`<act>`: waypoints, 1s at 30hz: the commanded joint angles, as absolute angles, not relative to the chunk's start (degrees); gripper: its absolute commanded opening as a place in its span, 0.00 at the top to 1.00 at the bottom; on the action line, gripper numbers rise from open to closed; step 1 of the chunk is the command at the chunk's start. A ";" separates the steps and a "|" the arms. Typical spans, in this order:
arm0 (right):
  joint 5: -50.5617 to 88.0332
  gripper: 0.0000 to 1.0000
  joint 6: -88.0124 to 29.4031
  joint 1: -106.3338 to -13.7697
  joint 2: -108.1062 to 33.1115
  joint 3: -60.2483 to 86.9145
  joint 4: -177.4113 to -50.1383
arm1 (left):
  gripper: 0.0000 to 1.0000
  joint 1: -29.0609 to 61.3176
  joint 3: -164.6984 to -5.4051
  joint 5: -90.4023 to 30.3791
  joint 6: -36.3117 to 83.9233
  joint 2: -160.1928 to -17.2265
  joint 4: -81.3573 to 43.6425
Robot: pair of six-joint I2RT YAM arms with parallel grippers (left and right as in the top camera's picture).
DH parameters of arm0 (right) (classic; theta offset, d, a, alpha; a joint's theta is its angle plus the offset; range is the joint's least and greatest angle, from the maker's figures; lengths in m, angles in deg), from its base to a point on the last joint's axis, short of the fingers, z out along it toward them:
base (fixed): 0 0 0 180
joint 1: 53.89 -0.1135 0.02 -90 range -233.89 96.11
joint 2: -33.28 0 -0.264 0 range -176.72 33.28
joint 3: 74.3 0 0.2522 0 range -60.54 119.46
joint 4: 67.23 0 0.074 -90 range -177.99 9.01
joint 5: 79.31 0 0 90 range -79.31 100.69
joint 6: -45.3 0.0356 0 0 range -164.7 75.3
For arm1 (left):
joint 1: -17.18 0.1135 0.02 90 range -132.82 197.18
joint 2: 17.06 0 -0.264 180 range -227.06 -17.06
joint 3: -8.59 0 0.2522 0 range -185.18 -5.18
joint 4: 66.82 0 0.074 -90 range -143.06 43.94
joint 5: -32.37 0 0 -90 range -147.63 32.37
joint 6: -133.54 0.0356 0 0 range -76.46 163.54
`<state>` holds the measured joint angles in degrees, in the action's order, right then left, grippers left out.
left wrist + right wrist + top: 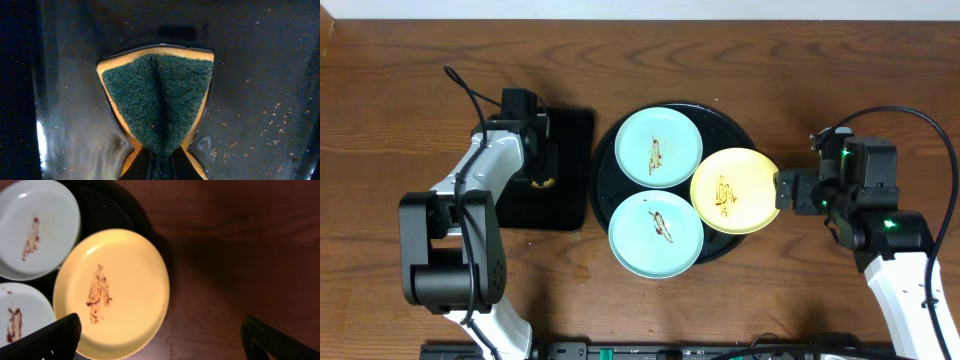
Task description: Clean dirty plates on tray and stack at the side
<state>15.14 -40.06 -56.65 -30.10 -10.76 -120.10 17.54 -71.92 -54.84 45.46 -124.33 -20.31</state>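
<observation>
The round black tray (731, 126) holds three smeared plates: a pale blue-green plate (658, 147) at the back, a second blue-green plate (656, 234) at the front, and a pale yellow plate (735, 190) overhanging the tray's right rim. My left gripper (542, 168) is shut on a green-and-yellow sponge (157, 100), pinching it on the rectangular tray. My right gripper (788, 190) is open just right of the yellow plate (115, 295), with one finger over the plate's edge and the other over bare table (167, 342). The right wrist view also shows both blue-green plates (35, 227) (20, 317).
The smaller rectangular black tray (570, 150) lies left of the round tray; its wet surface with crumbs fills the left wrist view (250, 75). Brown wooden table (400, 100) surrounds both trays. Cables run from both arms.
</observation>
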 commanded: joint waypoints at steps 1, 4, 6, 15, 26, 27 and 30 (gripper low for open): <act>10.83 0.01 -37.15 -56.92 -30.67 -9.65 -120.98 | 0.93 17.76 -72.33 -55.06 45.35 -122.51 -19.28; 10.07 0.01 -37.04 -56.87 -31.89 -9.65 -120.06 | 0.93 17.76 -72.33 -51.91 45.39 -120.52 -18.82; 10.18 0.07 -37.04 -56.65 -33.73 -9.65 -119.23 | 0.93 17.76 -72.33 -49.07 45.39 -118.93 -18.41; 14.88 0.38 -37.04 -54.12 -47.28 -9.65 -115.86 | 0.93 17.76 -72.33 -47.98 45.19 -113.94 -16.01; 20.63 0.48 -37.02 -54.07 -59.85 -9.65 -109.59 | 0.92 17.76 -72.33 -47.98 45.19 -113.81 -15.17; 21.17 0.50 -37.04 -54.07 -60.28 -9.65 -109.39 | 0.92 17.76 -72.33 -47.98 45.19 -113.81 -15.17; 21.72 0.59 -37.02 -54.07 -60.83 -9.65 -109.06 | 0.92 17.76 -72.31 -47.98 45.19 -113.81 -15.17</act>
<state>19.45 -37.30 -54.49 -60.24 -10.68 -109.31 17.56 -71.92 -48.55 45.26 -114.73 -15.41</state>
